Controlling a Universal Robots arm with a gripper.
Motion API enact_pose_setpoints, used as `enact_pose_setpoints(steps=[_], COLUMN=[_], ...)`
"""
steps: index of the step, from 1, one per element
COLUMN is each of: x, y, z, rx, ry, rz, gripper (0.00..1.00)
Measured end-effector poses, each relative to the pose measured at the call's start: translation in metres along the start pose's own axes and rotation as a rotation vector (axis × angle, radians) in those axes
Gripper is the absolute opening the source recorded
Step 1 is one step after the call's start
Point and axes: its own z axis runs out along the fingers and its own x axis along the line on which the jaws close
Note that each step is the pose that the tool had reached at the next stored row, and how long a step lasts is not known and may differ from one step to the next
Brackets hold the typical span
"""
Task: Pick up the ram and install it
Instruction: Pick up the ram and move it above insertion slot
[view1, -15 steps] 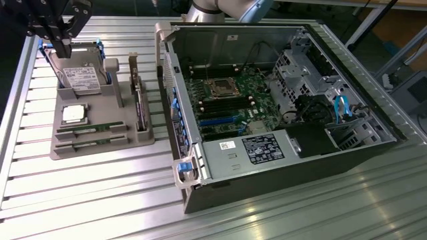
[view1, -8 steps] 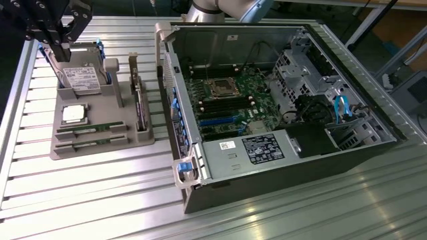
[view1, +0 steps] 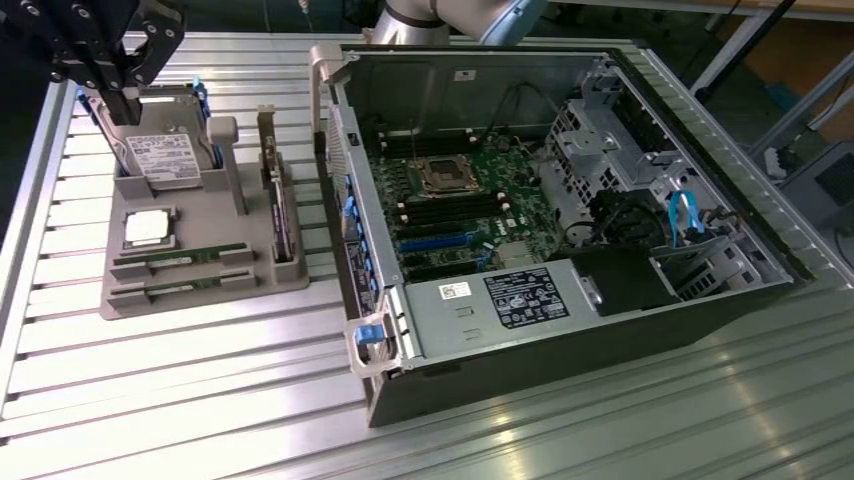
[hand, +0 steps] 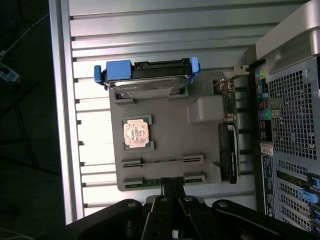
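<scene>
Ram (view1: 179, 262) (hand: 162, 161) seated in slot of grey holder tray (view1: 200, 205), second stick (view1: 171, 291) in next slot just beside. Processor chip (view1: 147, 228) adjacent. Gripper (view1: 120, 82) (hand: 170, 189) clenched, empty, raised over ram side of tray. Open PC case (view1: 534, 200) on exterior view's right.

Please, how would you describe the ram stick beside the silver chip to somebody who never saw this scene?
Left of the open computer case in the exterior view stands a grey holder tray. Two slim green sticks lie in its slots; this ram is the one beside the square silver chip, while its twin lies at the tray's edge.
</scene>
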Motion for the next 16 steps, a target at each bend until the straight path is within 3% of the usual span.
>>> enact_pose_setpoints(steps=[16], x=[0.0001], y=[-0.0001], z=[0.0], rx=[-0.0009], ry=[-0.0003], rz=[-0.009], gripper=[0.1])
